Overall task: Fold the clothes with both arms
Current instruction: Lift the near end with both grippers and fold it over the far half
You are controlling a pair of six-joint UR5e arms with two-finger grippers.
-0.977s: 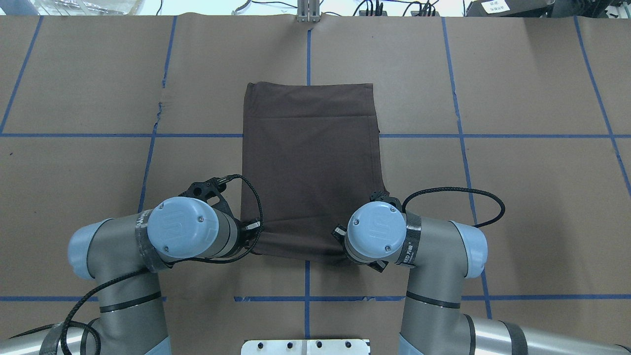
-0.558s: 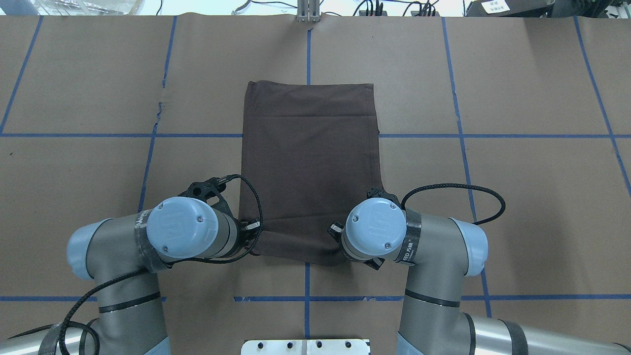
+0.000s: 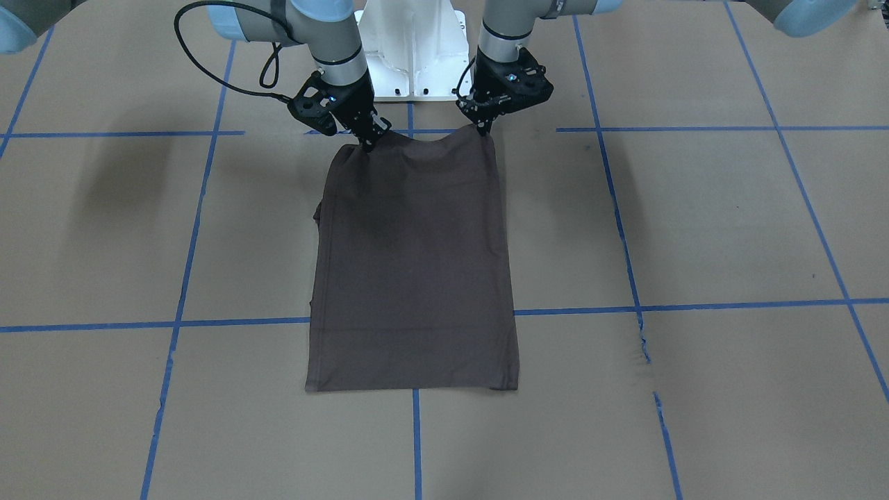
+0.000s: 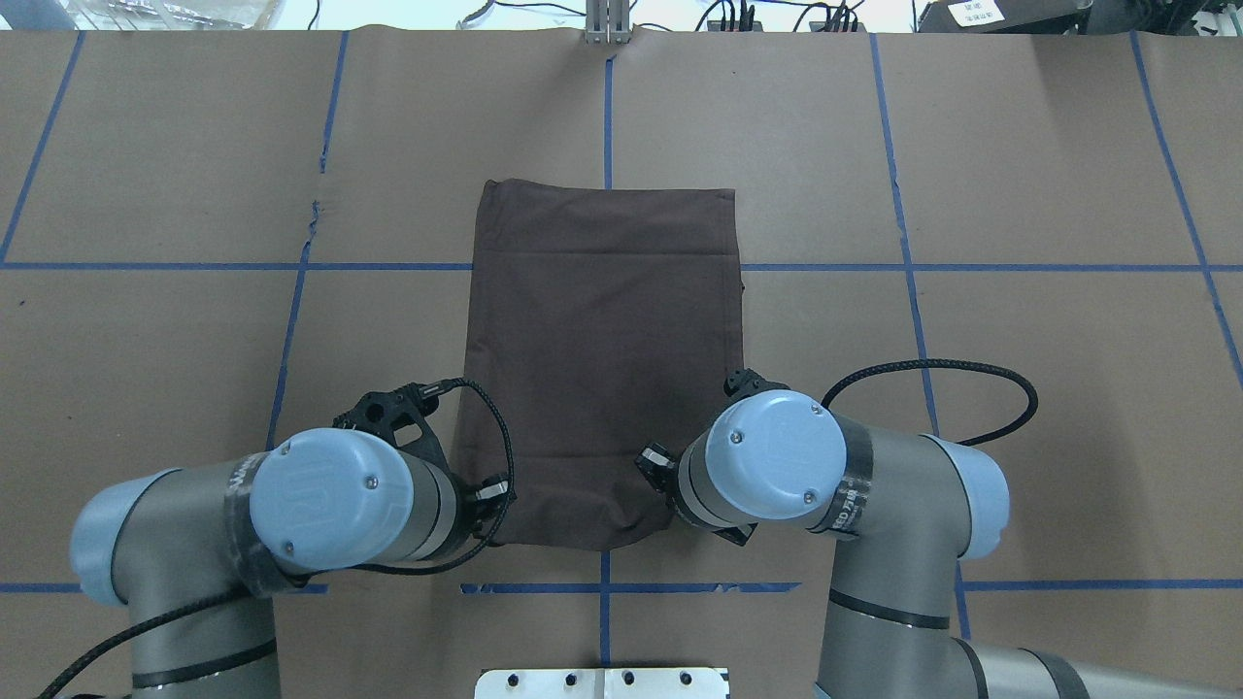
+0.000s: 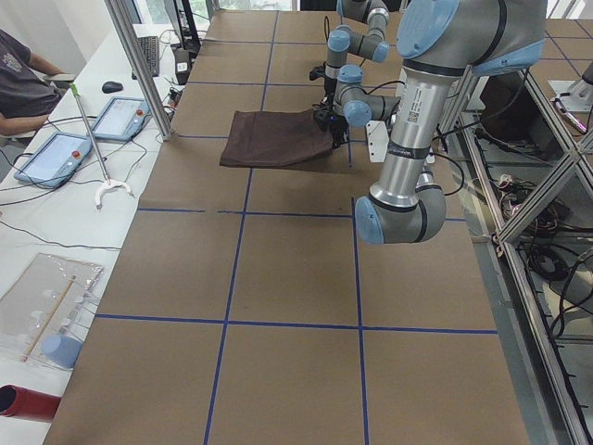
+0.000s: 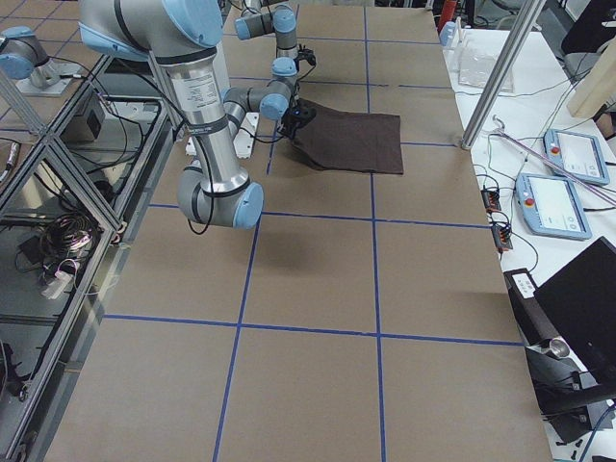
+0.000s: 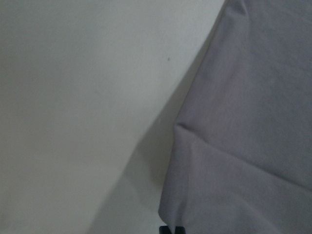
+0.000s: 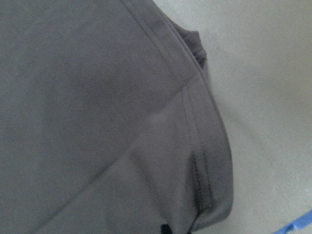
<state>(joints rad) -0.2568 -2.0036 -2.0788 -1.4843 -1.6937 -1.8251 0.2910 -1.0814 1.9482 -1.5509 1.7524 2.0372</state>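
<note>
You have a long flat shirt [image 3: 413, 278] lying mid-table [image 3: 694, 229], already narrowed to a tall panel, its near edge raised towards the robot and the rest resting on the paper. The left arm [image 4: 330, 500] and right arm [image 4: 777, 456] stand over that near edge, one at each corner. The left gripper [image 3: 484, 130] is pinched shut on its corner and the right gripper [image 3: 367, 144] likewise on the other, with the cloth sagging a little between them. Your main risk, as I judge it, is skew: if one arm travels faster or higher than the other, the near edge will land crooked on the far hem [image 3: 413, 385]. Pull back instead of up and over, and the whole panel could drag across the paper. The pinches look shallow in the wrist views, so a corner may slip free mid-swing and drop. On the right arm's side a tucked layer [image 3: 317, 212] peeks out past the edge; a quick lift could shake it loose and undo the narrowing. The slack between the grippers may also set a crease
</note>
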